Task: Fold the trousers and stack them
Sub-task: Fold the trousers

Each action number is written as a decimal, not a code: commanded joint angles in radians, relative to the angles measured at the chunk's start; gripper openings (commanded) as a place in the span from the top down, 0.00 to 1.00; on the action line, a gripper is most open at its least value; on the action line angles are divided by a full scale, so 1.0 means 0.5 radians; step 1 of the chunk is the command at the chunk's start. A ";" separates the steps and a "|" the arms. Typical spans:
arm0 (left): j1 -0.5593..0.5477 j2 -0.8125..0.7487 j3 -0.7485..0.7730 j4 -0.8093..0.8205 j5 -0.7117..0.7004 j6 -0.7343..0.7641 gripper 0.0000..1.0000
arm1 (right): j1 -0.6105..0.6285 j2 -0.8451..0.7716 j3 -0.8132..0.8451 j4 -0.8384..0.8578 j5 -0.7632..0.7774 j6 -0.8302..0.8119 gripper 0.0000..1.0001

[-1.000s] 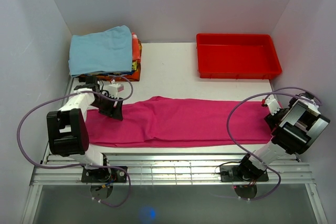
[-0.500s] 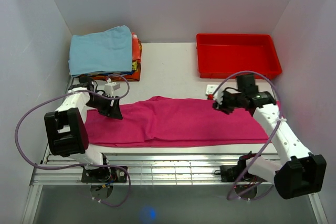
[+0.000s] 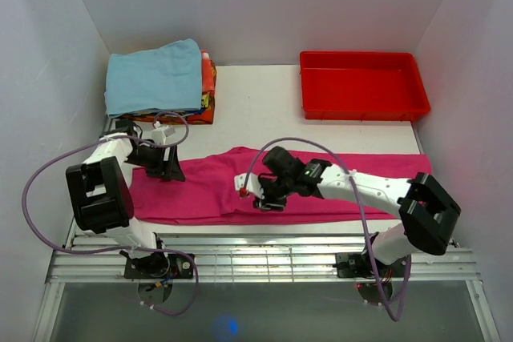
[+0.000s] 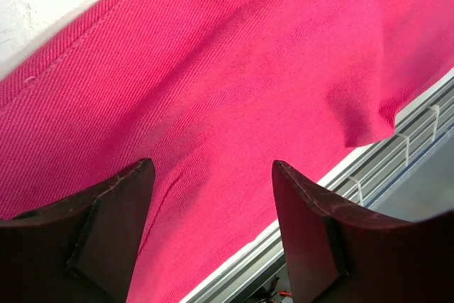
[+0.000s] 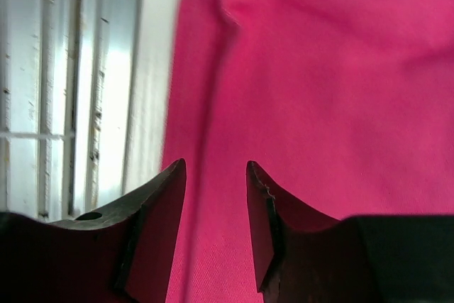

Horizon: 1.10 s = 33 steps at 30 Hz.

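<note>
The magenta-pink trousers [image 3: 321, 186] lie flat and lengthwise across the table, legs together. My left gripper [image 3: 167, 171] hovers over their left end. In the left wrist view it [image 4: 213, 164] stands wide open above the cloth [image 4: 234, 69], near the front hem, with nothing between the fingers. My right gripper [image 3: 266, 198] reaches out over the middle of the trousers, close to their front edge. In the right wrist view it [image 5: 216, 164] is partly open just above the cloth [image 5: 319, 90], gripping nothing.
A stack of folded cloths topped by a light blue one [image 3: 156, 76] sits at the back left. A red plastic tray [image 3: 362, 86] stands at the back right. A slatted metal rail [image 3: 264, 250] runs along the front edge. White walls close in both sides.
My right arm has swung from the right end of the trousers leftward to their middle, its jaws narrower than a second ago. The left gripper has barely moved. The trousers have not moved.
</note>
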 commanded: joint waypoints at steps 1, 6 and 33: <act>0.020 0.023 -0.017 0.064 0.053 -0.029 0.21 | 0.270 0.120 0.111 0.206 0.213 0.146 0.55; 0.023 0.050 -0.021 0.095 0.068 -0.051 0.20 | 0.427 0.374 0.175 0.374 0.416 0.229 0.58; 0.115 0.161 -0.011 0.230 -0.030 -0.112 0.20 | 0.473 0.403 0.365 0.105 0.324 0.137 0.92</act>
